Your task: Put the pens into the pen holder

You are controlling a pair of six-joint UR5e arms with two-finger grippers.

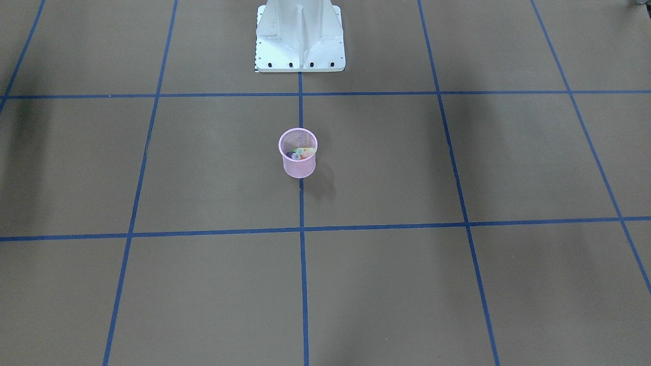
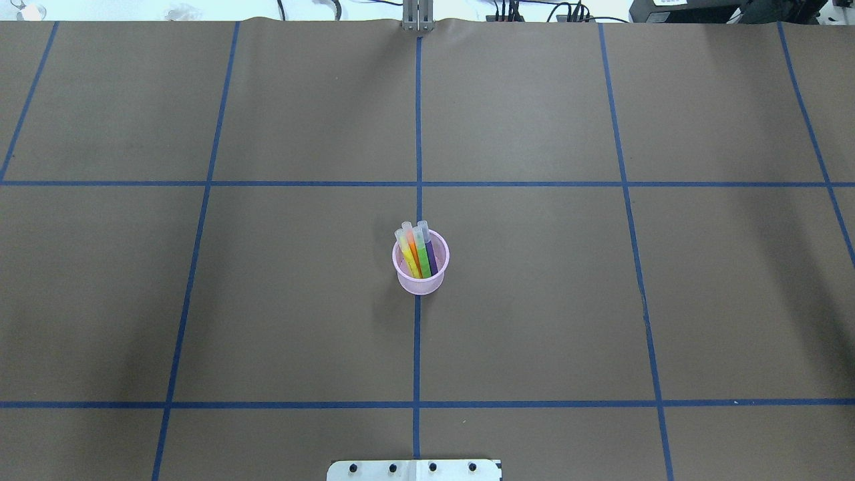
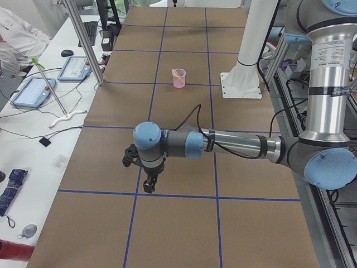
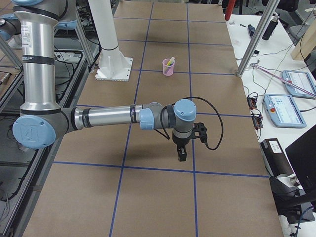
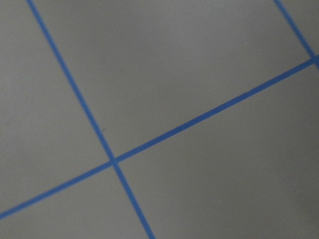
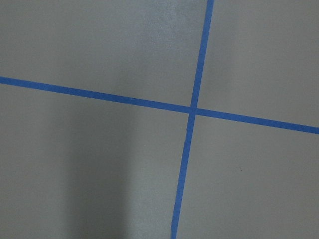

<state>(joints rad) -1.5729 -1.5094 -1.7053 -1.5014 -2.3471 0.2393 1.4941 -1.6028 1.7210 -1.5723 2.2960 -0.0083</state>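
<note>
The pink mesh pen holder [image 2: 419, 287] stands upright at the table's middle on the blue centre line; it also shows in the front view [image 1: 298, 168] and both side views [image 3: 178, 81] [image 4: 168, 69]. The yellow [image 2: 408, 259], orange [image 2: 413, 251], green [image 2: 422, 255] and purple [image 2: 431, 258] pens stand in it, caps up. My left gripper [image 3: 149, 185] hangs far from the cup toward the table's left end, and my right gripper [image 4: 180, 155] toward the right end. Neither holds anything that I can see, and I cannot tell whether they are open or shut.
The white robot base [image 1: 300, 40] stands at the table's edge behind the cup. Blue tape lines [image 2: 418, 133] grid the brown table. Side benches carry tablets [image 3: 33, 92] [image 4: 281, 109], cables and metal posts [image 3: 83, 39]. The wrist views show only tabletop and tape.
</note>
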